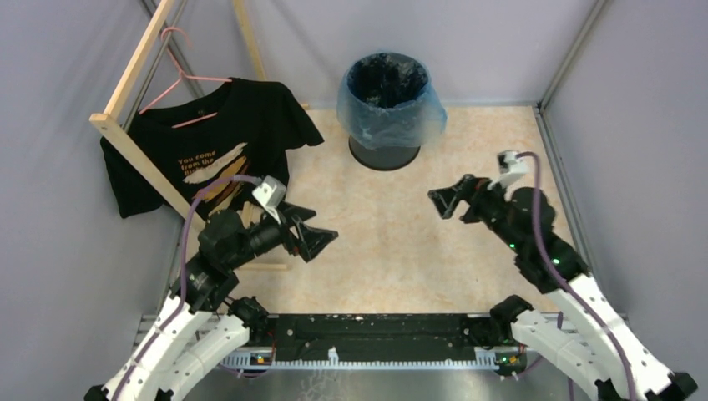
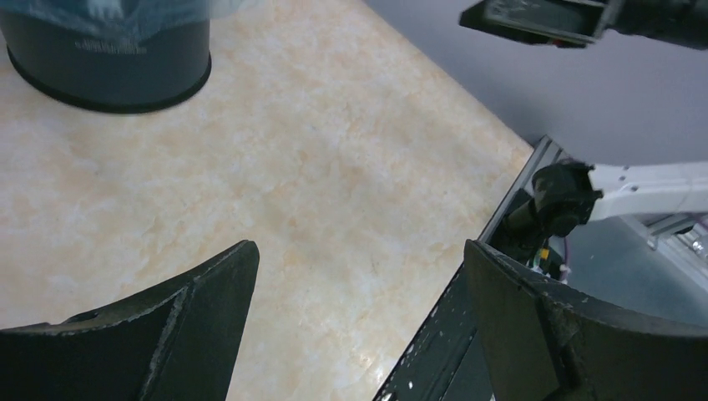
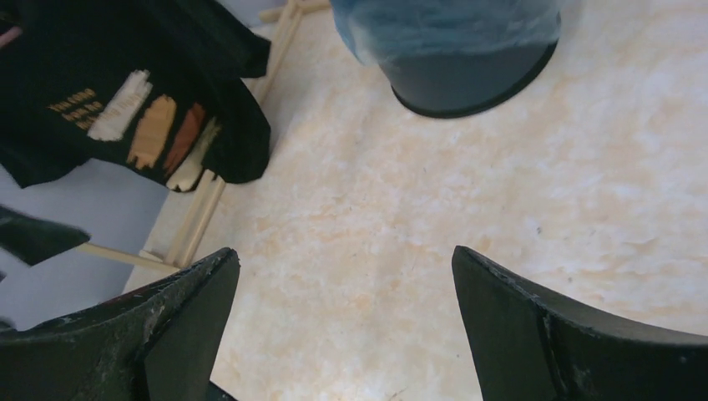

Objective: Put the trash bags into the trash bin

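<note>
the trash bin [image 1: 384,155] is a dark round one standing upright at the far middle of the table [image 1: 401,242]. the light-blue see-through trash bag [image 1: 392,117] is already lining it, mouth open, folded over the rim and hanging crinkly down the outside, so only the bin's lower band shows bare. inside looks dark.

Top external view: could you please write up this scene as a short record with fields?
trash bin: upright, far centre of the table
trash bag: light-blue, draped over the bin's rim and upper wall
left claw: open, empty, above the table
right claw: open, empty, above the table
T-shirt: black, on a pink hanger on the wooden rack, far left
task state: bag appears fitted on the bin
</note>
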{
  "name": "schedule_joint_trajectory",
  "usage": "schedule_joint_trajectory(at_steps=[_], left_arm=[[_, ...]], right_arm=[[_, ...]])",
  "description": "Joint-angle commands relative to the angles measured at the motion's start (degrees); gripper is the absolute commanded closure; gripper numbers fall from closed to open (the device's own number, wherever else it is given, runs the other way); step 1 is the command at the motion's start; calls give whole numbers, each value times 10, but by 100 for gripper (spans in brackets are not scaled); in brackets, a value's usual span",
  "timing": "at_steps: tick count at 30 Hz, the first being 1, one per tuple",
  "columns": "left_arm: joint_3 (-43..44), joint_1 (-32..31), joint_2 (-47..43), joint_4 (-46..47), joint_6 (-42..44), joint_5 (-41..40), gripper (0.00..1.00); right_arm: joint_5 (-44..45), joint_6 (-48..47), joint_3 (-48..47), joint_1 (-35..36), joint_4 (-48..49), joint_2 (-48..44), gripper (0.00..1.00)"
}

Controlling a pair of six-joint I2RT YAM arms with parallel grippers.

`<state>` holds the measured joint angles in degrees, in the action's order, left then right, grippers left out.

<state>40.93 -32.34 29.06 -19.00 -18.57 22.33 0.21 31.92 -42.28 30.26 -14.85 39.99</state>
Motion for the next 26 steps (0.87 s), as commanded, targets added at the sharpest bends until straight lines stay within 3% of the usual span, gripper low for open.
schedule_joint_trajectory(at_steps=[1, 7, 12, 21, 23, 26], left_arm=[[128, 1, 44, 32, -26, 5, 1], [263, 0, 99, 24, -33, -22, 1], [316, 0, 113, 18, -46, -44, 1], [320, 1, 105, 18, -60, -71, 1], [320, 0, 105, 14, -56, -74, 1], [324, 1, 110, 8, -50, -79, 1]], right_arm=[[49, -76, -149, 3, -233, -97, 1], [56, -101, -336, 3, -305, -115, 1], [53, -119, -430, 3, -337, -101, 1], [67, -123, -435, 3, -327, -128, 1], [6, -133, -386, 3, -283, -157, 1], [-13, -131, -354, 3, -246, -186, 1]])
